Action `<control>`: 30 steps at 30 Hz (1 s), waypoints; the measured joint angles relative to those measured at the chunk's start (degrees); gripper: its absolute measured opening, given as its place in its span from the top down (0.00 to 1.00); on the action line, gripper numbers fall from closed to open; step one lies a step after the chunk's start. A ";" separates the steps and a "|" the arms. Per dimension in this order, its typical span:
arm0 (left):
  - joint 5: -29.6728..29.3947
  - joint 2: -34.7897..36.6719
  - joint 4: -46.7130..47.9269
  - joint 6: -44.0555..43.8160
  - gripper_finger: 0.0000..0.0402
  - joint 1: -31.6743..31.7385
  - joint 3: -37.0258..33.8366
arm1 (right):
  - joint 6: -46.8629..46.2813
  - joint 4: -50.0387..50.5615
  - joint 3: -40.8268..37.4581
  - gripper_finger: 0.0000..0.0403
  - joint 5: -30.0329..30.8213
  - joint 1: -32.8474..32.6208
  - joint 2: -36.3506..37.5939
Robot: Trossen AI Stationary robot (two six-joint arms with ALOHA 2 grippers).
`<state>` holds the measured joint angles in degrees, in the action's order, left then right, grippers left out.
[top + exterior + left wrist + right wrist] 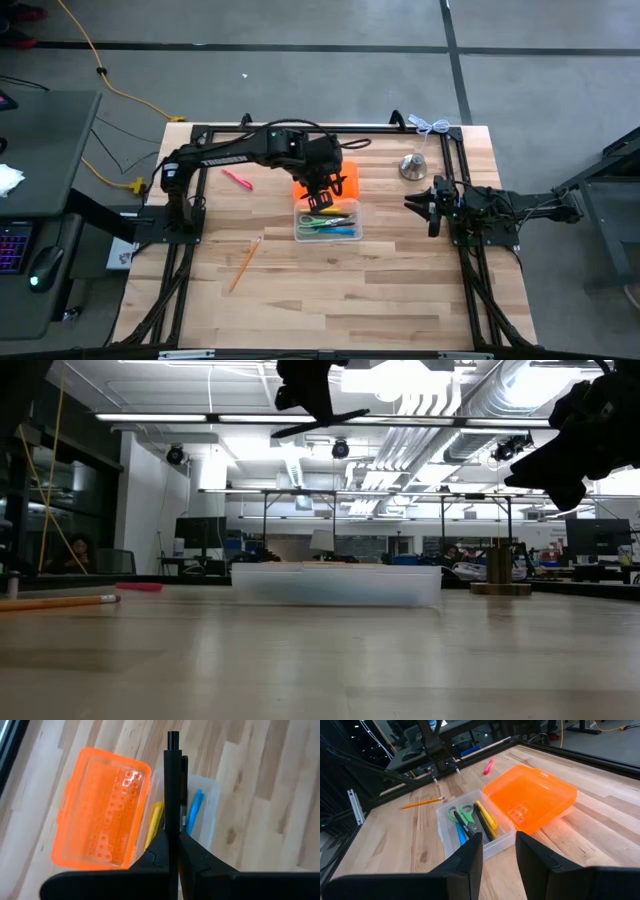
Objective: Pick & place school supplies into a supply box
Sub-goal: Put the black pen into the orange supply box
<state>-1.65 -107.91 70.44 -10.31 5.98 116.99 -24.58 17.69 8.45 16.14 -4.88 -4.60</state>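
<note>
The clear supply box (325, 224) lies open on the table, its orange lid (326, 181) flat on the far side of it. Inside are green-handled scissors (462, 814), a yellow pen (486, 815), and blue and black pens. My left gripper (173, 840) hovers above the box, shut on a black pen (173, 780). A pink pen (237, 179) and a wooden pencil (245, 262) lie on the table to the left of the box. My right gripper (498, 852) waits open to the right of the box. My left gripper pinches the black pen between its two fingers, on the shaft (172, 825); in the low view the pen (320, 422) sticks out on both sides of the fingers. The fingers come from above. The pen is lifted clear, nearly level, above the box and lid.
A silver bell-shaped object (414, 165) stands right of the lid, near the far edge. A black frame (190, 200) runs along the table's left, far and right sides. Bare wood lies on the near side of the box.
</note>
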 joint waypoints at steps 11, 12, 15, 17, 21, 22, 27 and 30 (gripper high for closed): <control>-0.44 -3.28 1.87 1.30 0.90 -0.01 0.47 | 0.15 0.02 -0.01 0.77 0.00 0.02 0.02; -0.26 -3.59 1.38 1.46 0.90 -0.04 0.55 | 0.15 0.00 -0.01 0.77 0.00 0.01 0.02; 0.00 -5.17 2.45 2.24 0.90 -0.19 0.55 | 0.15 0.02 0.00 0.77 0.00 0.02 0.01; -0.05 -6.35 2.91 2.60 0.90 -0.42 0.46 | 0.13 0.02 0.00 0.77 -0.02 0.00 0.07; -0.24 -8.71 3.78 3.24 0.90 -0.82 0.48 | 0.09 0.04 0.00 0.77 -0.02 0.02 -0.14; -0.22 -9.19 4.35 3.54 0.90 -0.86 0.48 | 0.06 0.02 0.00 0.77 -0.01 0.02 -0.25; -0.31 -11.06 2.70 4.09 0.90 -1.54 0.48 | 0.06 0.04 0.00 0.77 -0.02 0.00 -0.57; -0.39 -11.48 2.41 4.09 0.90 -1.57 0.48 | 0.04 0.04 0.00 0.77 -0.02 0.00 -0.72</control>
<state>-2.04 -119.39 72.85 -6.22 4.40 117.47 -24.53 17.73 8.45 16.12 -4.89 -5.32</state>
